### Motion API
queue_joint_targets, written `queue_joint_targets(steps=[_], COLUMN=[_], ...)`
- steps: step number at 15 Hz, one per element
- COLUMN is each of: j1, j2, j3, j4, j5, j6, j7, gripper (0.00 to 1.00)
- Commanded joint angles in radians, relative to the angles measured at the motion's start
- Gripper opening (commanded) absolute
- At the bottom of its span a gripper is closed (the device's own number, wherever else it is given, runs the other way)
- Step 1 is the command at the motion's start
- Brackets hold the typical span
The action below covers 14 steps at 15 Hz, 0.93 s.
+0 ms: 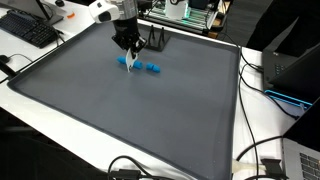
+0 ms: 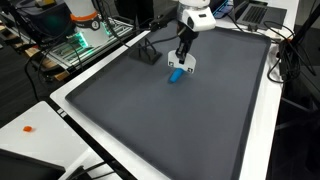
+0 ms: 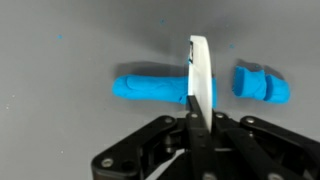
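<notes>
My gripper point(image 3: 200, 122) is shut on a thin white blade point(image 3: 200, 68) that stands on edge and points down at the mat. The blade's tip crosses the right end of a long blue clay-like roll point(image 3: 150, 88). A short blue piece point(image 3: 261, 85) lies apart, just to the right of it. In both exterior views the gripper point(image 1: 128, 48) point(image 2: 183, 55) hangs straight down over the blue pieces point(image 1: 150, 68) point(image 2: 175, 75) near the far part of the grey mat point(image 1: 130, 110). I cannot tell whether the blade touches the roll.
The grey mat point(image 2: 170, 120) has a raised grey border. A small black stand point(image 2: 147, 52) sits close to the gripper. A keyboard point(image 1: 30, 30), a laptop point(image 1: 292, 70) and cables point(image 1: 255, 160) lie beyond the mat's edges. A wire rack point(image 2: 75, 45) stands to one side.
</notes>
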Motion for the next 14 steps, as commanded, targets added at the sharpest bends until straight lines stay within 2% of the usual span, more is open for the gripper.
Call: queue_joint_targets(steps=[1, 8, 14], j1=[-0.007, -0.009, -0.014], j2=[0.024, 0.036, 0.030], j3=[0.000, 0.004, 0.017], j4=[-0.039, -0.063, -0.051], j5=[-0.018, -0.006, 0.043], j6=[0.050, 0.072, 0.022], j7=[-0.014, -0.019, -0.002], gripper=[0.01, 0.01, 0.01])
